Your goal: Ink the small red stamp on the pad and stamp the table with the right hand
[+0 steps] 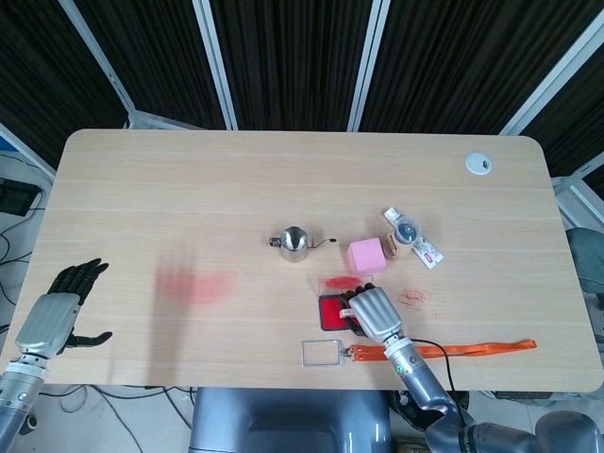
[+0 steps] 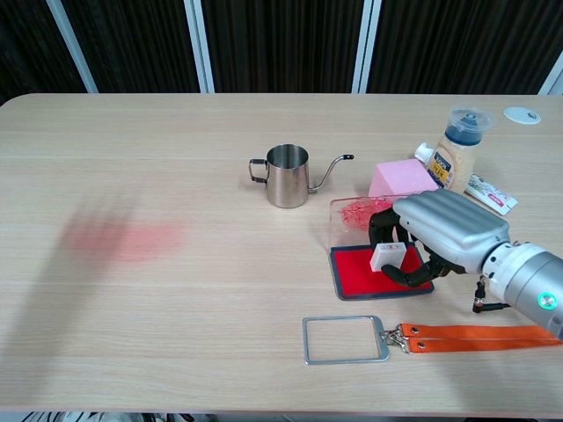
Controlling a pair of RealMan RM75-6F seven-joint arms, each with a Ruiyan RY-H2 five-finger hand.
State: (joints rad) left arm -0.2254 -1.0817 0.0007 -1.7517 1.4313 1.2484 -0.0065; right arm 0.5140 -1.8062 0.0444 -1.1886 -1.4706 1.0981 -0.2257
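Note:
My right hand grips a small white-bodied stamp and holds it down on the red ink pad. The pad's clear lid, smeared red, stands open behind it. In the head view the hand partly covers the stamp. Red stamp marks show on the table to the right of the hand. My left hand hovers over the table's front left corner, fingers spread, holding nothing.
A steel pouring kettle stands left of the pad, a pink cube and a bottle behind it. A badge holder on an orange lanyard lies in front. A faint red smear marks the left.

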